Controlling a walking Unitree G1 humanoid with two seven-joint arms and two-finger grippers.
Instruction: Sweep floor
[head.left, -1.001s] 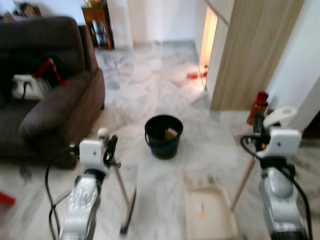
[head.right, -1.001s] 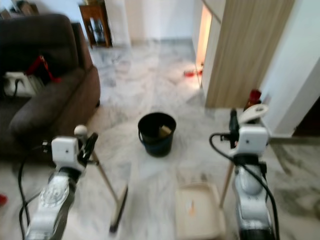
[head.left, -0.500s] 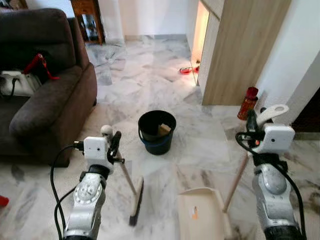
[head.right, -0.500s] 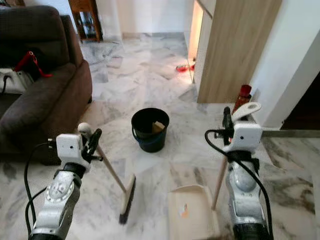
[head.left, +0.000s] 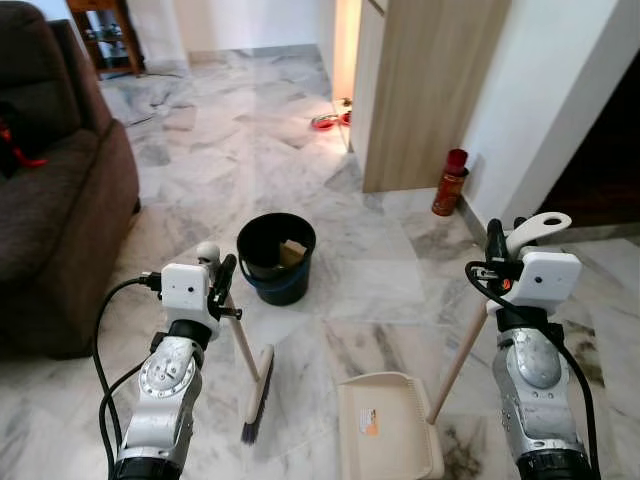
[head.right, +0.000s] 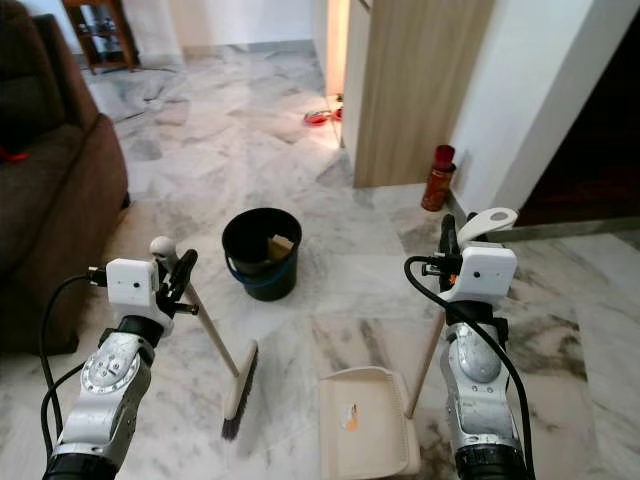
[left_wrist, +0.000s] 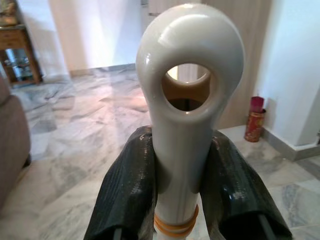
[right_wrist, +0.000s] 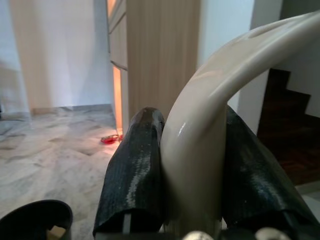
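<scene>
While head views show bucket (head.left: 275, 258), wrist views show left claw (left_wrist: 180, 170) clamping broom (head.left: 252, 372), right claw (right_wrist: 192, 175) clamping dustpan (head.left: 385, 428).

Open grey-veined marble floor (head.left: 350, 290) ahead, blocked centrally by a round black plastic bucket (head.left: 275, 257), with a dark brown fabric sofa (head.left: 50, 230) at left.

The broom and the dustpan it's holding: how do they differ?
The broom is in the left gripper, the dustpan in the right gripper. The broom ends in a narrow dark-bristled head; the dustpan ends in a wide cream tray. Their handles lean opposite ways. Both have pale handles and rest on the marble floor.
</scene>
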